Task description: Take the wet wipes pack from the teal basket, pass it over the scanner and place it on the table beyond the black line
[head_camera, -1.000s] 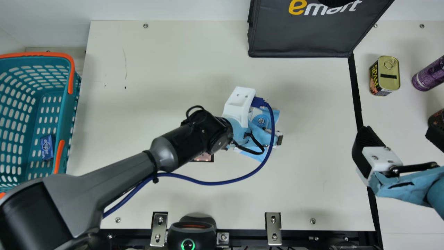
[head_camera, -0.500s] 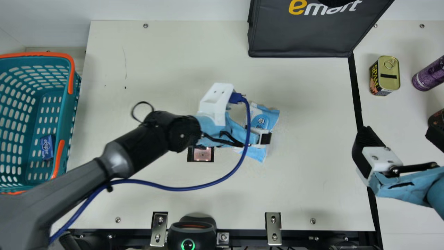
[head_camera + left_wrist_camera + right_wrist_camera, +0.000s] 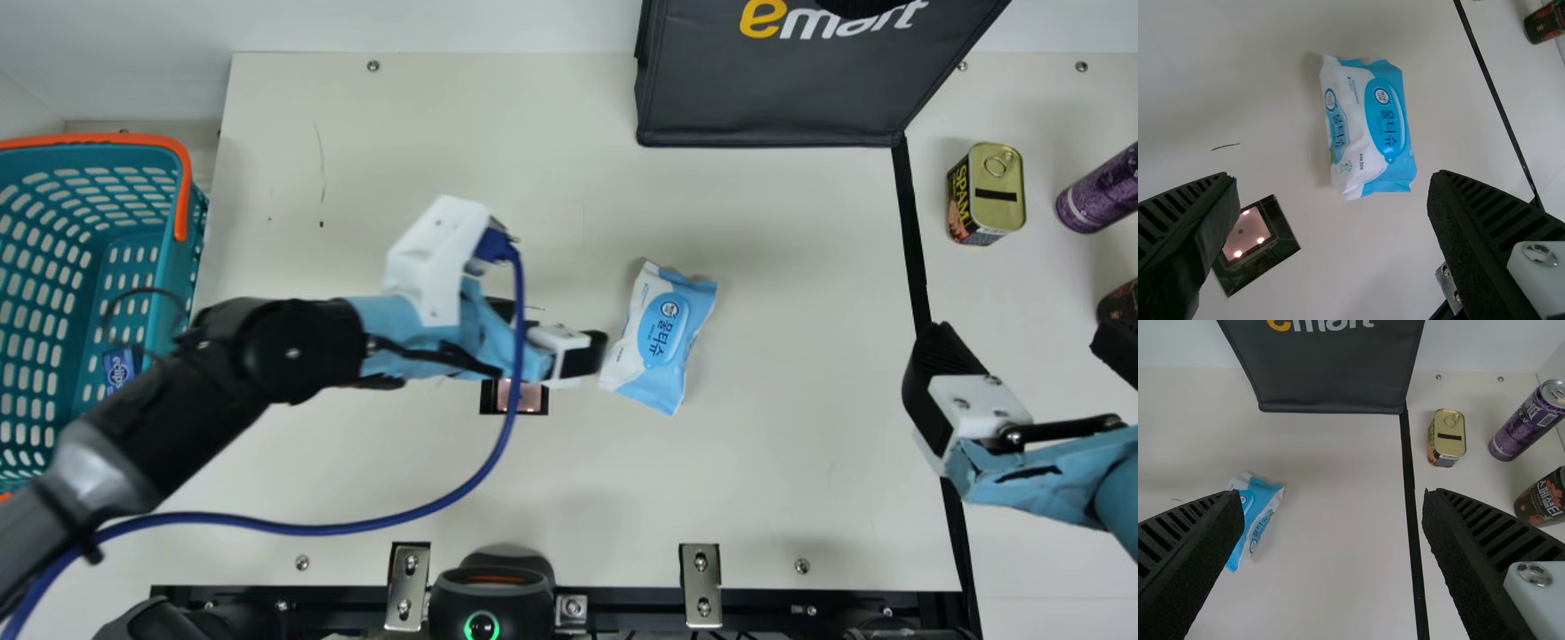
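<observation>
Lying near the spread left hand [image 3: 553, 332], the wet wipes pack [image 3: 662, 336] is borne by the table [image 3: 782, 444]; in the main view the spread right hand [image 3: 1022, 345] is cut off, the scanner [image 3: 519, 400] partly covered.

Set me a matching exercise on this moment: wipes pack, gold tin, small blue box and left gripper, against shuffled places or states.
1. wipes pack
2. gold tin
3. blue box
4. left gripper

A. beyond the black line
B. open, holding nothing
C. inside the teal basket
D. on the table, short of the line

Pairs: 1-D, 2-A, 3-C, 4-B
</observation>
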Action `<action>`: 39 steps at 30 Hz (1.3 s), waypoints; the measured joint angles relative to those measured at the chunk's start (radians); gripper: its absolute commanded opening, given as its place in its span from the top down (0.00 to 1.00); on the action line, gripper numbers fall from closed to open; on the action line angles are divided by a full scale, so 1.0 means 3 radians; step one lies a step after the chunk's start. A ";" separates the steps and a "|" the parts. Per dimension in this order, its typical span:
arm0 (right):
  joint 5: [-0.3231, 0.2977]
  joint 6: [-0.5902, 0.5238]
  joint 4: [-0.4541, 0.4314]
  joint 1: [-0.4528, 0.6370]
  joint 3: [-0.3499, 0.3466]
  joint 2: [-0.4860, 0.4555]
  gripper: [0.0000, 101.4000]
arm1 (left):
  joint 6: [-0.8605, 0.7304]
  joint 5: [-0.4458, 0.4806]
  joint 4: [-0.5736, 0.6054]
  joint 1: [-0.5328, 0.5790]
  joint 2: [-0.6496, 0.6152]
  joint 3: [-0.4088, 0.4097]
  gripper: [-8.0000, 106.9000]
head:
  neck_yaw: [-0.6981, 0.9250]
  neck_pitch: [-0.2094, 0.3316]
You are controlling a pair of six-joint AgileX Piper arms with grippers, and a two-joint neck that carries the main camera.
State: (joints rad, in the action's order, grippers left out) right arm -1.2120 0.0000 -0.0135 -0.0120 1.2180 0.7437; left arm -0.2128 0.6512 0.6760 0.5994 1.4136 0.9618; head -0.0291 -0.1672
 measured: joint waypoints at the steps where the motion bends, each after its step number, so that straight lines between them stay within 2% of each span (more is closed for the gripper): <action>1: 0.0000 0.0000 0.0000 0.0000 0.0000 0.0000 0.06 | 0.0007 0.0033 -0.0031 -0.0048 -0.0077 -0.0031 0.15 | 0.0000 0.0000; 15: 0.0000 0.0000 0.0000 0.0000 0.0000 0.0000 0.06 | 0.0262 0.0558 -0.0673 -0.0723 -0.1044 -0.0188 0.15 | 0.0000 0.0000; 23: -0.0004 0.0000 0.0000 0.0000 0.0000 0.0000 0.06 | 0.0561 0.0987 -0.1229 -0.1072 -0.1479 -0.0053 0.15 | 0.0000 0.0000; 30: -0.0004 0.0000 0.0000 0.0000 0.0000 0.0000 0.06 | 0.0681 0.1296 -0.1682 -0.1231 -0.1762 0.0112 0.15 | 0.0000 0.0000; 36: -0.0004 0.0000 0.0000 0.0000 0.0000 0.0000 0.06 | 0.0593 0.1471 -0.2014 -0.1251 -0.1851 0.0243 0.15 | 0.0000 0.0000; 39: -0.0004 0.0000 0.0000 0.0000 0.0000 0.0000 0.06 | 0.0592 0.1473 -0.2054 -0.1251 -0.1851 0.0243 0.15 | 0.0000 0.0000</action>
State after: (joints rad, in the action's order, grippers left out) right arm -1.2131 0.0000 -0.0135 -0.0120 1.2180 0.7437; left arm -0.0351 1.0932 0.0597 0.2240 0.8584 1.0346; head -0.0291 -0.1672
